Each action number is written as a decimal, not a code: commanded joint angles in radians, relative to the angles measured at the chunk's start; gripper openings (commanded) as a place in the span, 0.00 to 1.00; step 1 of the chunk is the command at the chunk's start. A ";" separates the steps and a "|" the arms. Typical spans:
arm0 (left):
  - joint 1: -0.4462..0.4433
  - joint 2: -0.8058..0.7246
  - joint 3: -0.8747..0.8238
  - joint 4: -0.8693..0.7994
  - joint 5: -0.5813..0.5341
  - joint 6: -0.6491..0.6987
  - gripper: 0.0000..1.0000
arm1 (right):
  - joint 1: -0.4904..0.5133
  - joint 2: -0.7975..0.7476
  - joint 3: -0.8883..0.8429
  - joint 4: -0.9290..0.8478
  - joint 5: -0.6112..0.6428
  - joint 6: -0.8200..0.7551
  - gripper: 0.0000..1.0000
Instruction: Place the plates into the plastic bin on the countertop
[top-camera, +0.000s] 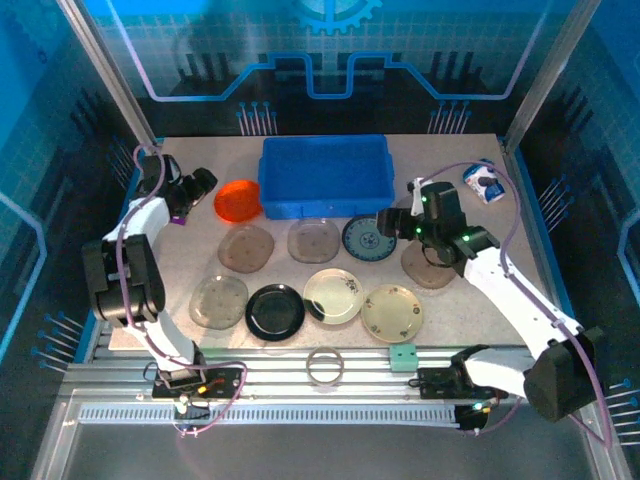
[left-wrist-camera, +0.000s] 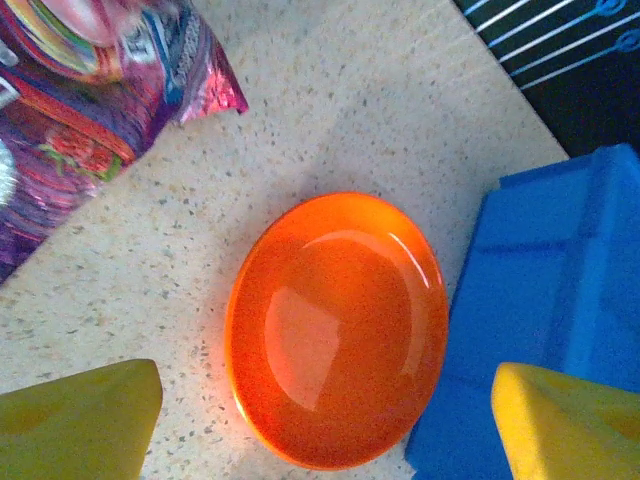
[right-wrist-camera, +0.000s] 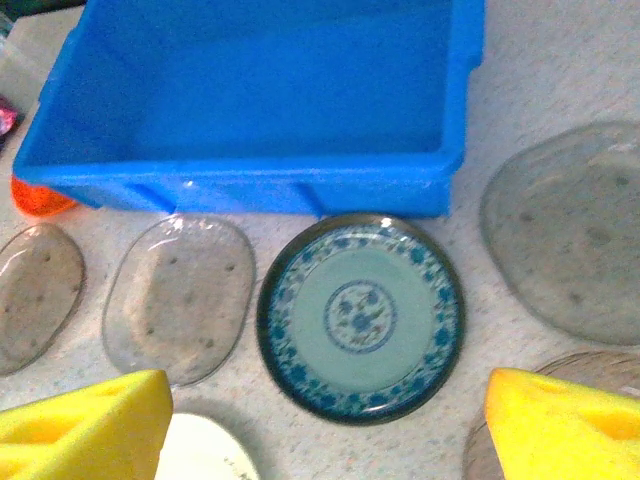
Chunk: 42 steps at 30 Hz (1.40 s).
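Far left, the left gripper (left-wrist-camera: 320, 420) hangs over the orange plate (left-wrist-camera: 335, 330), yellow fingers spread to either side of it and pinching nothing, lined up for a rim grab, I'd say. A crinkly purple packet (left-wrist-camera: 80, 110) lies clear of it on the worktop (left-wrist-camera: 330, 120). The plate sits just beside the left front corner of the plastic bin (top-camera: 325, 207), so the carry looks short. The bin stands at the back with nothing inside, so every plate has yet to go in. In front of its wall lie a clear plate (right-wrist-camera: 180, 295) and the blue patterned plate (right-wrist-camera: 360, 318). The right gripper (right-wrist-camera: 325, 425) is poised above that one, fingers wide apart and empty. Further right, a smoky plate (right-wrist-camera: 570, 240) waits flat.
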 joint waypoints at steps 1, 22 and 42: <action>-0.002 0.047 0.062 -0.007 0.060 -0.034 0.81 | 0.032 0.049 0.055 -0.038 -0.026 0.039 0.80; -0.002 0.288 0.111 0.029 0.061 -0.011 0.44 | 0.060 0.145 0.115 -0.018 -0.028 0.053 0.70; -0.012 0.377 0.199 -0.026 0.135 -0.003 0.26 | 0.041 0.158 0.087 0.003 -0.046 0.056 0.70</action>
